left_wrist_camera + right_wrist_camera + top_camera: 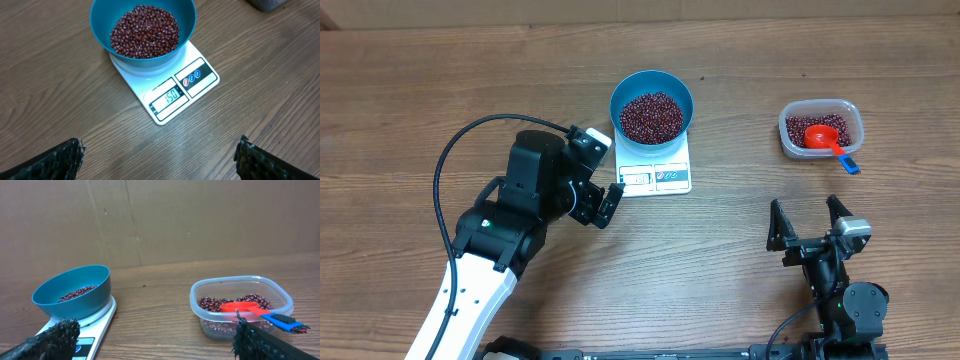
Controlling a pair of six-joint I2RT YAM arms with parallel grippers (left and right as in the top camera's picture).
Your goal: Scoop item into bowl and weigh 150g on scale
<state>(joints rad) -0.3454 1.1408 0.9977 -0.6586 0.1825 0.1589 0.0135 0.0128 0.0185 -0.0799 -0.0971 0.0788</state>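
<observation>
The dark red-brown beans lay heaped in the bright blue bowl, filling its bottom well below the rim. The bowl sat on the platform of the small white kitchen scale, covering most of it and leaving only the display and button panel bare along the near edge. In the left wrist view the display read 150.

The left gripper hovered over the wooden table just beside the panel end of the scale. Its fingers were spread wide, held nothing, and touched neither scale nor bowl.

Well to the right of the scale stood a clear rounded-rectangular plastic tub holding more of the same beans. A red scoop rested in it, with its blue handle sticking out over the near rim.

The right gripper sat near the table's front edge, apart from the tub. Its fingers were likewise spread wide and empty.
</observation>
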